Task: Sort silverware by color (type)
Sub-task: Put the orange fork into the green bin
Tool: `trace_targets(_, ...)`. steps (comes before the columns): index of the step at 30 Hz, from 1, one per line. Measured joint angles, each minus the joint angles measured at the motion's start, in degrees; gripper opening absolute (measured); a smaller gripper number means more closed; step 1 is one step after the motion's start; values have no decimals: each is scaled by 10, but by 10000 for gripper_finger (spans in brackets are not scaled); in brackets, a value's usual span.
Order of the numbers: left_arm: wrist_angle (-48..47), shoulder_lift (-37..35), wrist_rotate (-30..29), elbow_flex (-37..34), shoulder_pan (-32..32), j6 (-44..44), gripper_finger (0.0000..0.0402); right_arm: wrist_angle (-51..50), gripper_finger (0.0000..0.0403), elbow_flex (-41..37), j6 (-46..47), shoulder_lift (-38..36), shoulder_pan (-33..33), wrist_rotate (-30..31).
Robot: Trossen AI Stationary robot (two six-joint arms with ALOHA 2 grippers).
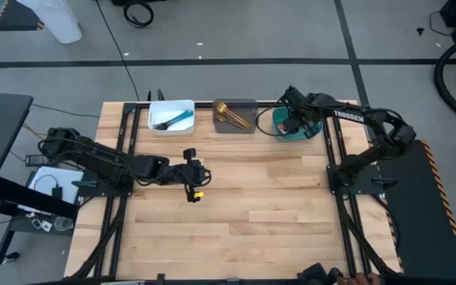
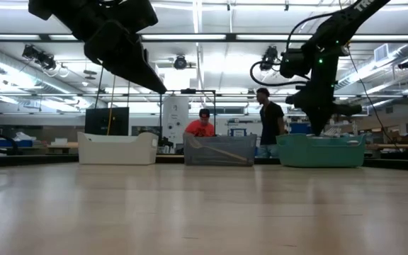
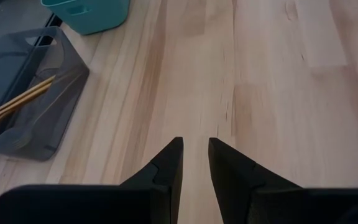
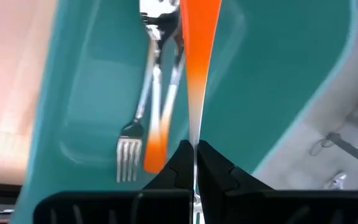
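Note:
My right gripper (image 4: 195, 163) hangs over the teal bin (image 1: 309, 131) at the table's far right, shut on an orange-handled utensil (image 4: 199, 43). Inside that bin lie a silver fork (image 4: 129, 155) and other orange-handled pieces (image 4: 155, 146), resting flat on its floor. Gold utensils (image 1: 229, 115) lie in the grey bin (image 1: 248, 104). Blue-handled utensils (image 1: 174, 121) lie in the white bin (image 1: 155, 109). My left gripper (image 3: 195, 162) stands open above bare wood near the table's middle left, with nothing between its fingers. My right gripper pinches the utensil's thin silver neck (image 4: 195, 134) between its two fingertips, just where the orange handle fades to silver. The fingers come from above, slanting steeply down. The orange handle runs on past the fingertips above the bin's floor; the utensil's head shows in part between the fingers.
The three bins stand in a row along the far edge: white (image 2: 116, 149), grey (image 2: 220, 150), teal (image 2: 321, 151). Black rails (image 1: 127, 138) run down both sides of the table. The wooden top (image 1: 260, 214) stretches in front of the bins. Two people (image 2: 269, 120) are beyond the far edge.

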Motion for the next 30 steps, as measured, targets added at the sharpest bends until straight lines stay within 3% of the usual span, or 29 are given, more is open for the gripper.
trace_targets(16,-3,0,0,0,-1,0,84,6,16,0,25,82,22,7)
trace_targets(30,-6,0,0,0,-1,-16,84,7,38,0,54,84,22,-21)
